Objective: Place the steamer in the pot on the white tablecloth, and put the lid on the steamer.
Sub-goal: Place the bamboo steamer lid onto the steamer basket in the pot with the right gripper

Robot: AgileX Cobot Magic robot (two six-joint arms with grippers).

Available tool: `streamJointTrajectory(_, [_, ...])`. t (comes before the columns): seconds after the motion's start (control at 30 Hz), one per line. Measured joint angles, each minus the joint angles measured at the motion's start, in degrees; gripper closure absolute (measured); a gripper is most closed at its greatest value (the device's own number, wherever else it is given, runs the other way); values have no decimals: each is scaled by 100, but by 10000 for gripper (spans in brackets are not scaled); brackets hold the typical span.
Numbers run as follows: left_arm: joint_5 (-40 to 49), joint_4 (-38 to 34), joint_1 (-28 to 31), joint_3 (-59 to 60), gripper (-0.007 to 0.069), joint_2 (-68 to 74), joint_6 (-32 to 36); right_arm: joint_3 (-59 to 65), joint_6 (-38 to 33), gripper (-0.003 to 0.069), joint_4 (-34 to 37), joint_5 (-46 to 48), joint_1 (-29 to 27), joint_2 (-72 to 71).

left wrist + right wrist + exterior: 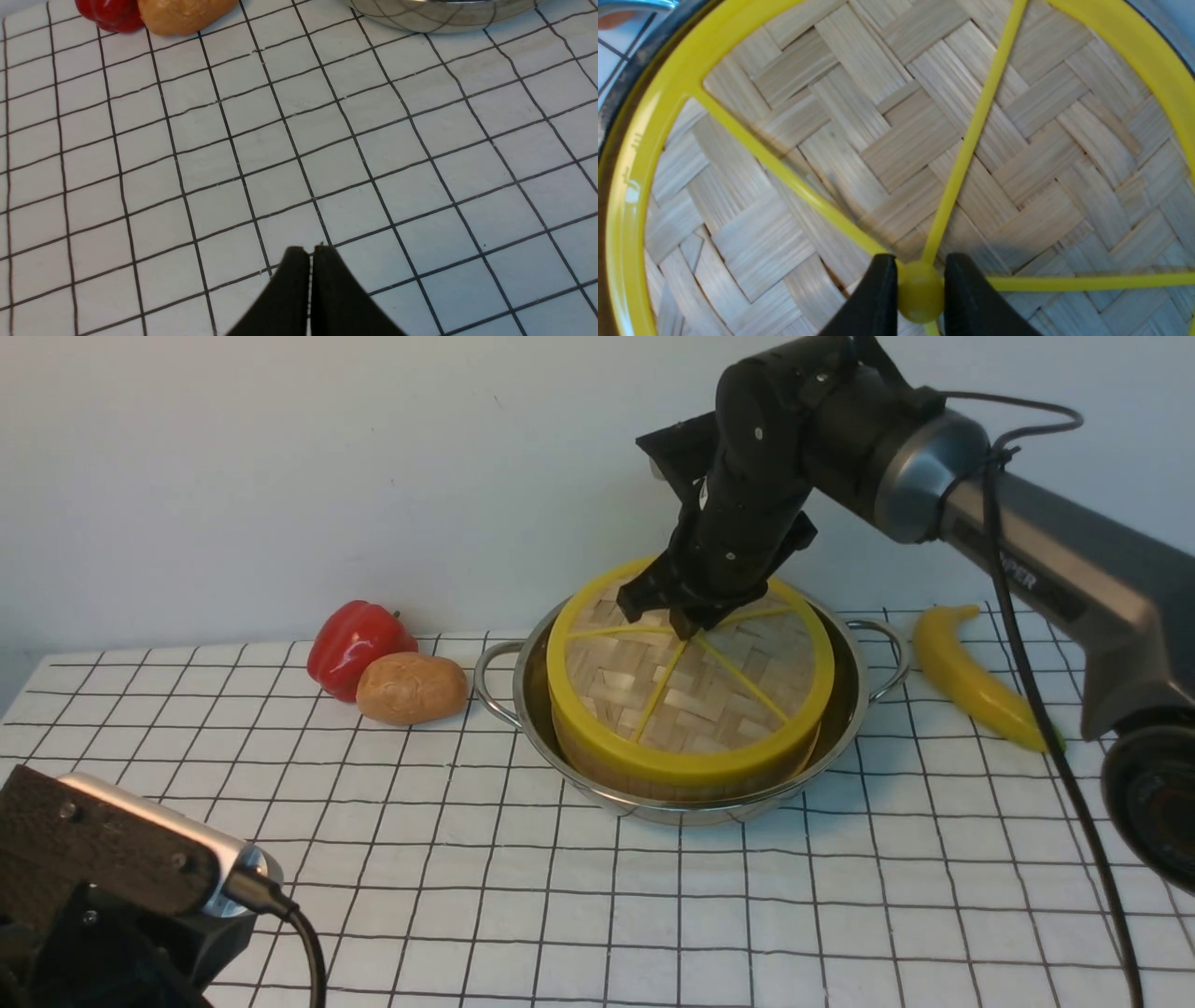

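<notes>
The steel pot (523,702) stands on the white tablecloth (560,896). Inside it sits the steamer (653,786); only a strip of its bamboo wall shows. The lid (719,700) lies over the steamer and hides what is inside. My right gripper (686,618) reaches down onto the lid's centre. In the right wrist view the gripper (920,275) is shut on the lid's yellow knob (920,294), with the woven lid (896,140) filling the picture. My left gripper (310,254) hangs shut and empty over the checked cloth (327,163), well short of the pot (439,16).
A red pepper (355,644) and a potato (411,688) lie left of the pot. A yellow banana (971,677) lies to its right. The left arm's wrist block (112,868) sits at the near left corner. A wall stands behind the table.
</notes>
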Motion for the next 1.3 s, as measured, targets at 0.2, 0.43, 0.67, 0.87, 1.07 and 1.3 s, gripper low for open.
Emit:
streamJointTrajectory(0.2, [0, 0, 0, 0, 623, 0, 0, 0, 0, 518, 0, 0, 0, 0])
streamJointTrajectory(0.43, [0, 4, 0, 0, 623, 0, 0, 0, 0, 518, 0, -90, 0, 1])
streamJointTrajectory(0.67, [0, 4, 0, 0, 623, 0, 0, 0, 0, 518, 0, -102, 0, 6])
streamJointTrajectory(0.87, [0, 4, 0, 0, 623, 0, 0, -320, 0, 518, 0, -40, 0, 73])
streamJointTrajectory(1.07, [0, 4, 0, 0, 623, 0, 0, -466, 0, 518, 83, -83, 0, 105])
streamJointTrajectory(1.3, [0, 4, 0, 0, 623, 0, -5, -466, 0, 518, 100, -83, 0, 203])
